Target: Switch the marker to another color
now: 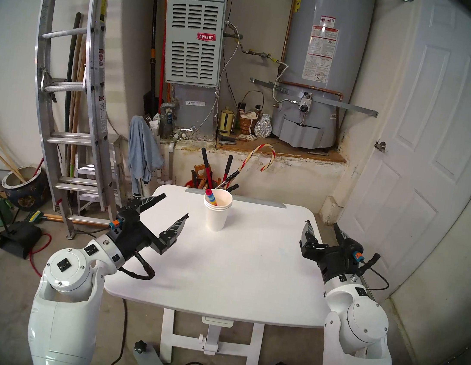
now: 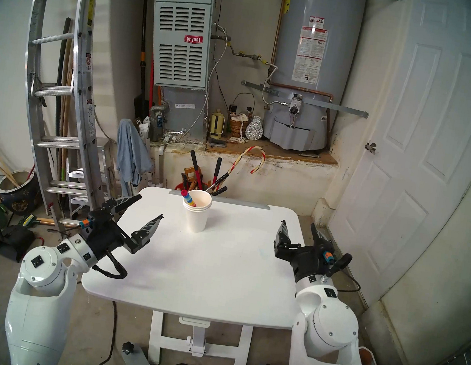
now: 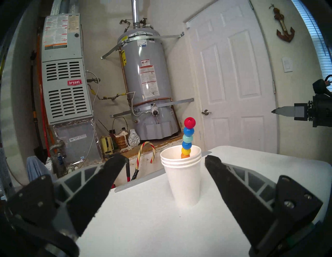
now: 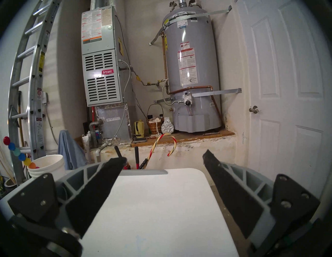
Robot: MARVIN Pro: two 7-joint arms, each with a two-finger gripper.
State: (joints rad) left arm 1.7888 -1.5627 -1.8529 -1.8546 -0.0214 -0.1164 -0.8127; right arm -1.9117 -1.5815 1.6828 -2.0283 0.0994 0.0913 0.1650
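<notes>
Head views, landmark: stack of white paper cups (image 1: pixel 217 213) standing toward the far edge of the white tabletop (image 1: pixel 230 273).
Marker: thin stick of stacked bead-like segments (image 3: pixel 188 137), red on top, then blue, teal, blue, yellow, orange; it stands inside the cup stack, leaning on the rim, its upper beads above the rim.
Left gripper (image 1: pixel 175 204): released, jaws spread wide, empty; it hangs near the cup stack on its left, apart from it.
Right gripper (image 1: pixel 322 227): released, jaws spread, empty; well apart from the cup stack on its right.
Task state: judged not started; marker untouched.
Risk, tipping: the cups look light and unsecured; a finger striking the wall during approach would likely topple the stack and spill the marker.
Risk, slip: the beads are round and glossy; an off-centre pinch may squeeze the stick sideways.
Risk, separation: pulling one segment without the second gripper bracing the rest may lift the whole stick or drag the cups.
</notes>
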